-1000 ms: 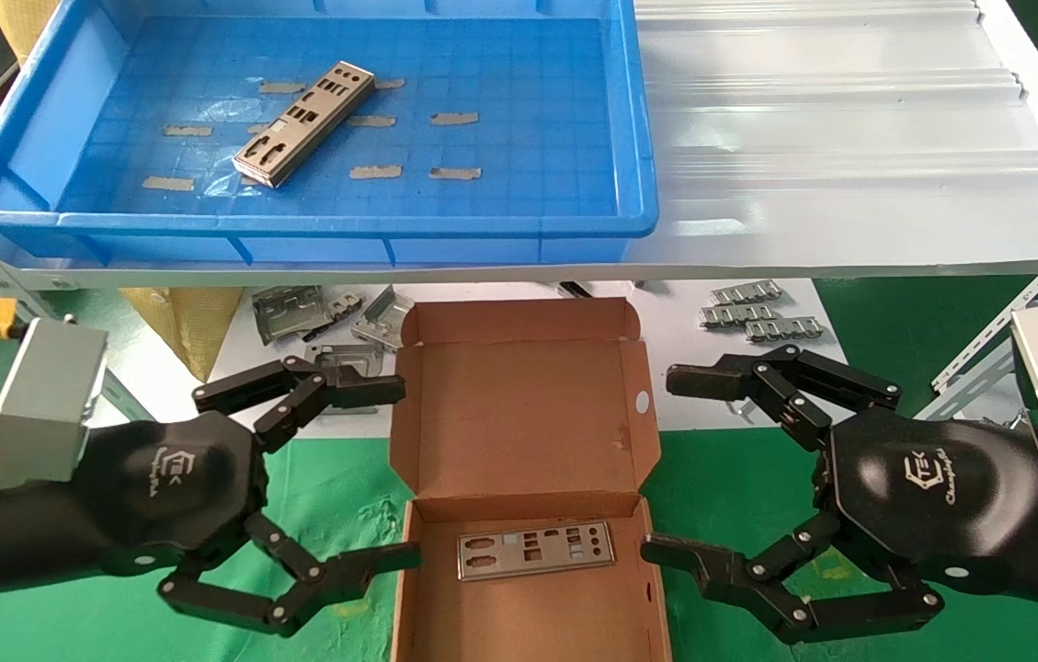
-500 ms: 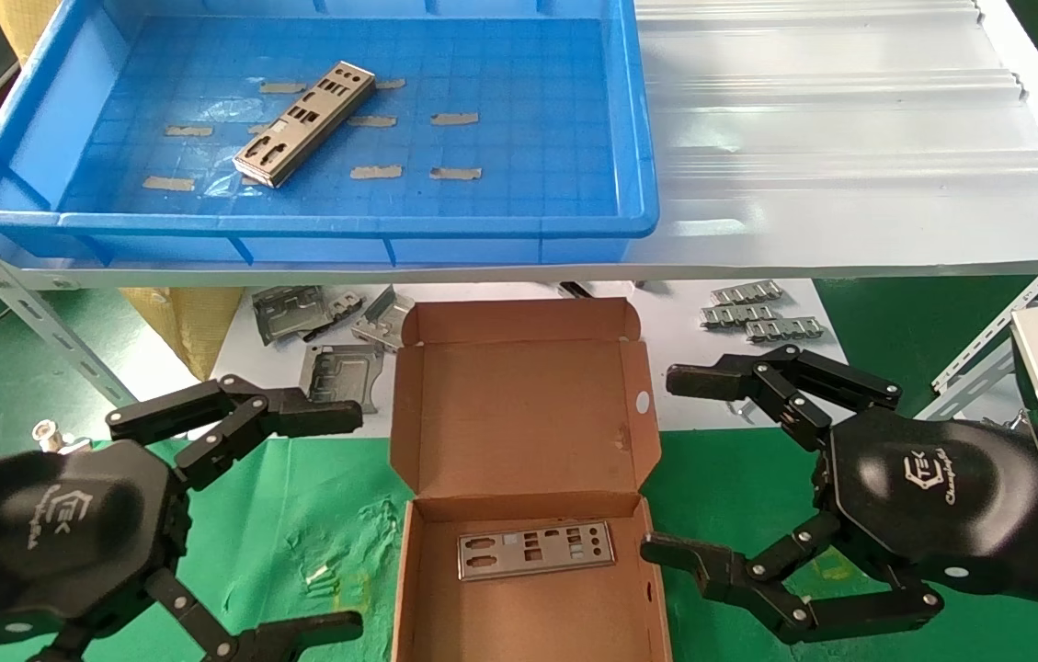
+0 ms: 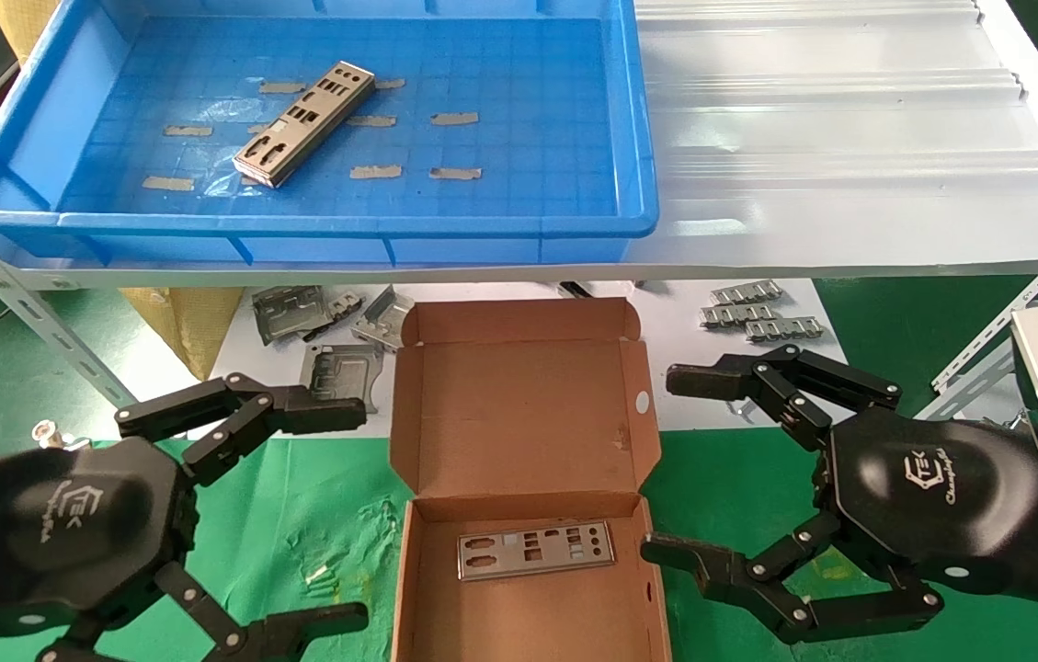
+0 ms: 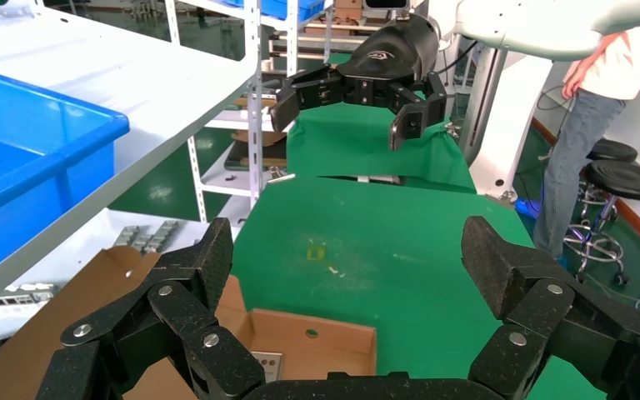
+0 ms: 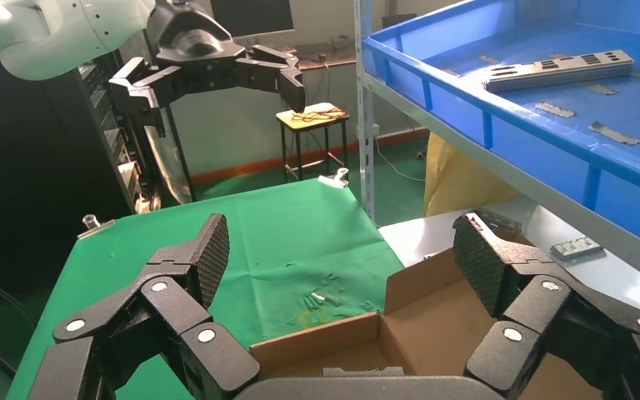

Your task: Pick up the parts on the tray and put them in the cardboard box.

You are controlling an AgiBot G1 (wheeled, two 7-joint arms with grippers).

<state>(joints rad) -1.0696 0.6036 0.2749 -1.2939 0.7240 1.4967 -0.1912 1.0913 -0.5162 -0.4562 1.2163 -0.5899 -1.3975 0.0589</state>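
Left hand [image 3: 335, 515] now beside the brown corrugated cardboard box [image 3: 528, 414], black fingers spread, empty.

The left gripper [image 4: 346, 267] had its black fingers [image 4: 196, 275] spread wide beside the cardboard box [image 4: 312, 346]. A corner of a silver part [image 4: 268, 364] lay inside the box. Beyond the box, over the green cloth [image 4: 367, 242], the right gripper [image 4: 350, 108] hung with fingers apart. The blue tray [image 4: 33, 158] sat on a white shelf [image 4: 133, 75] above the box.
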